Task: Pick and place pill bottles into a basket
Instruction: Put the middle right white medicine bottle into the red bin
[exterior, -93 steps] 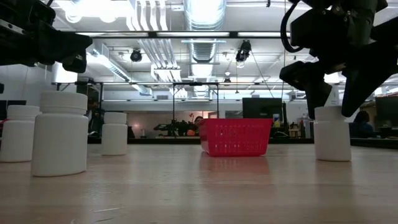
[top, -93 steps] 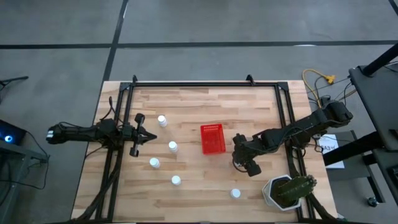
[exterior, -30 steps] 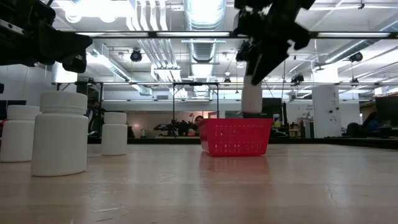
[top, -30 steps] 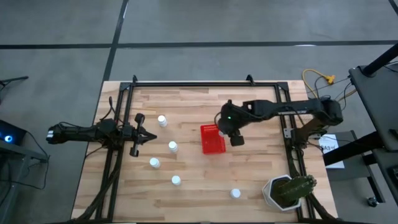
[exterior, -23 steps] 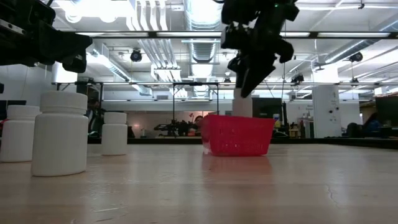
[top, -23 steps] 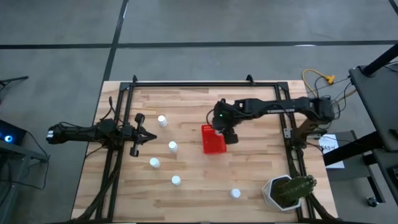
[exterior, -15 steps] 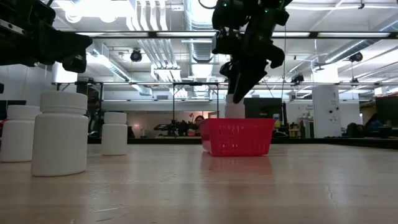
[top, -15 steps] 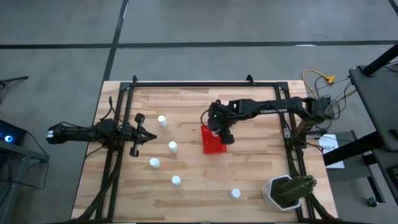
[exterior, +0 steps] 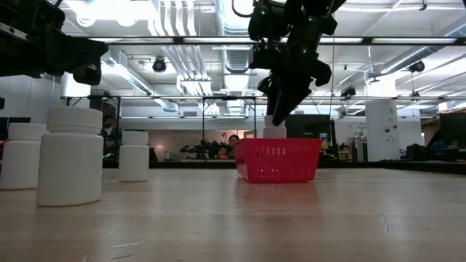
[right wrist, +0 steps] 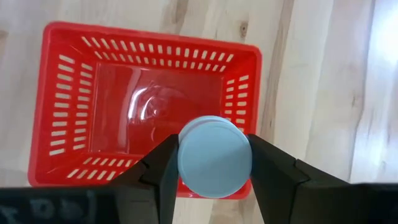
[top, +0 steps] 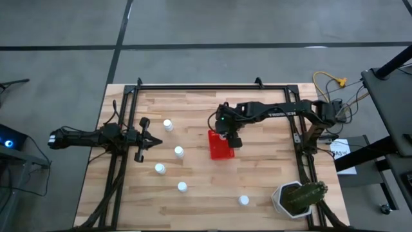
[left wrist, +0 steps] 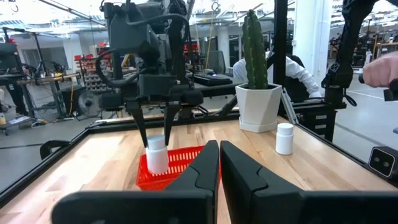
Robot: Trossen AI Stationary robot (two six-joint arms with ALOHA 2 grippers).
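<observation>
Over the basket: right end effector (right wrist: 214,163) grips a pill bottle (right wrist: 214,157) by its sides, upright, just above the rim.
Basket (top: 219,149): red, mid-desk, nothing inside.
Loose bottles (top: 179,152): five standing on the desk (top: 193,206), four left of the basket, one near the potted cactus (top: 302,196).
Left end effector (top: 153,141): at the left side, fingers closed on nothing.

Both arms are dark and jointed, each gripper (right wrist: 214,163) ending in two tapered black fingers.
</observation>
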